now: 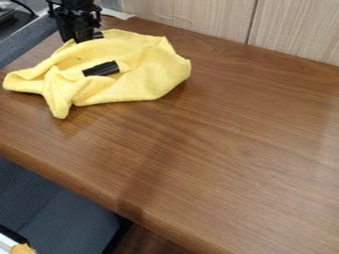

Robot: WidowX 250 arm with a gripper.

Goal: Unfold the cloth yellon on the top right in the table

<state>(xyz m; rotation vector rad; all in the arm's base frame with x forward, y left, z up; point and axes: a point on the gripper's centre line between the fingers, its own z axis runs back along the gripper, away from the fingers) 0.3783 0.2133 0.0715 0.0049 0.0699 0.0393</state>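
Camera view: the yellow cloth (155, 72) lies crumpled at the upper left of the bench (232, 134), although the task line puts it top right. At its left end we note a flattened tip, then a loose corner (60, 105) pointing down towards the bench's front edge. We judge this corner the best place to take hold: it stands out from the bunch and looks to be few layers thick. The gripper (81, 37) hangs at the cloth's rear edge; whether its jaws are apart, together or clamped on fabric, we cannot tell. Next along, a short black piece (100, 69) shows among the middle folds; we cannot tell whether it rests on the cloth or pokes through. We would keep any pull clear of it, as it may snag or roll. Further right, the cloth spreads into a broad, smoother lobe. Method: we pinch one layer only, lift low, and draw slowly outward, away from the folds. Risk: a deep grip takes several layers and drags the whole bundle unopened.
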